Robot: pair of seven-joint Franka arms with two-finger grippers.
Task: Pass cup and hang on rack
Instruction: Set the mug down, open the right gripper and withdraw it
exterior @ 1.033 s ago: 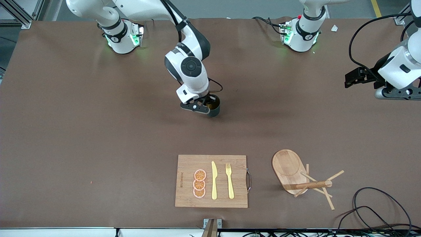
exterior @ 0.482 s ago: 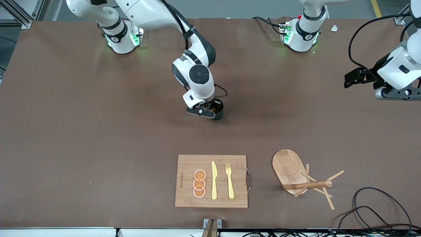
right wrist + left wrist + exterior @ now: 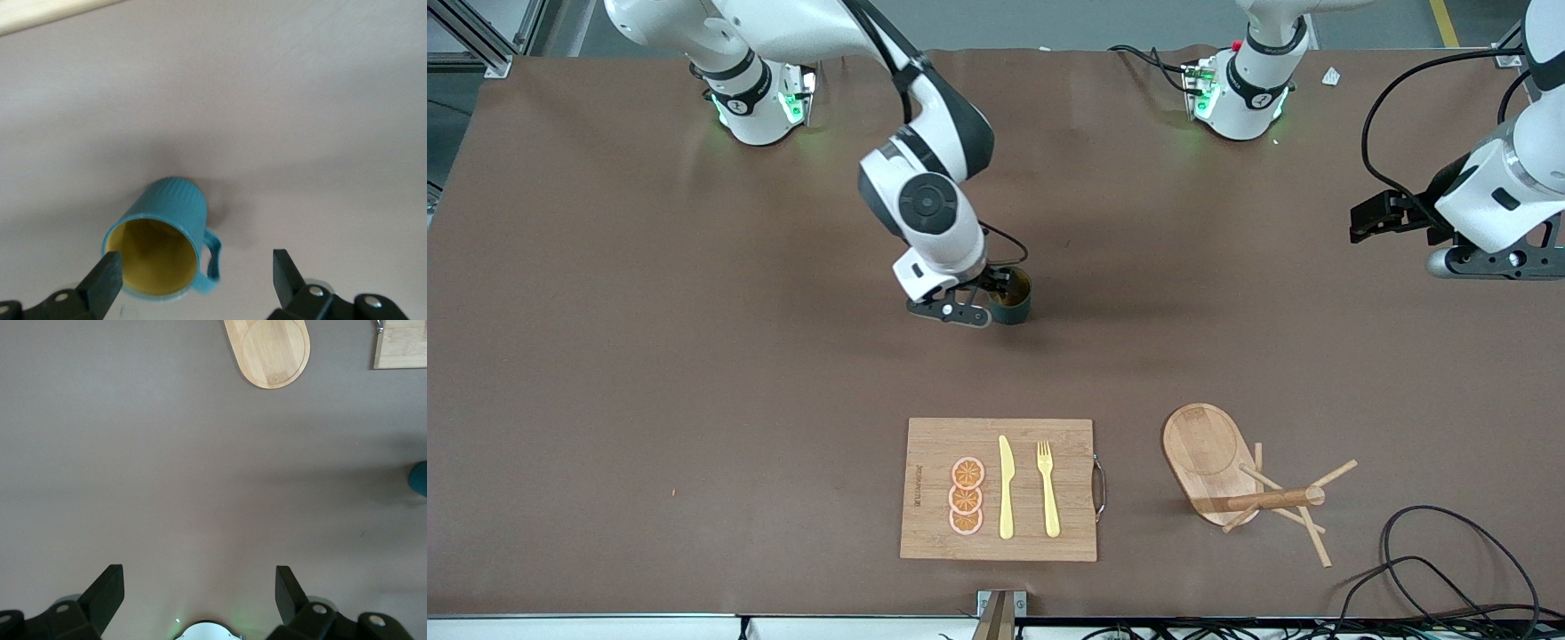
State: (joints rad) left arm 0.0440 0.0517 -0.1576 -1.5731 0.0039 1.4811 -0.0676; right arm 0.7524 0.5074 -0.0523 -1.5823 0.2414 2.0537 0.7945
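Note:
The teal cup (image 3: 1015,311) stands upright on the table's middle, yellowish inside, handle to one side. My right gripper (image 3: 992,286) is just above it and open. In the right wrist view the cup (image 3: 170,213) sits between the spread fingers of the right gripper (image 3: 193,267), with one fingertip (image 3: 107,273) by its rim. The wooden rack (image 3: 1209,453) is near the front edge toward the left arm's end. My left gripper (image 3: 1371,219) is open and empty, high over the left arm's end of the table. The left wrist view shows my left gripper (image 3: 197,581), the rack's base (image 3: 270,353) and an edge of the cup (image 3: 420,479).
A bamboo cutting board (image 3: 925,533) with orange slices (image 3: 967,496), a yellow knife (image 3: 1006,489) and a fork (image 3: 1048,489) lies near the front edge beside the rack. Black cables (image 3: 1449,569) coil at the front corner by the left arm's end.
The right hand carried the cup a little toward the left arm's end, then its wrist swung back toward the right arm's end while the cup stayed put. The left hand shifted slightly.

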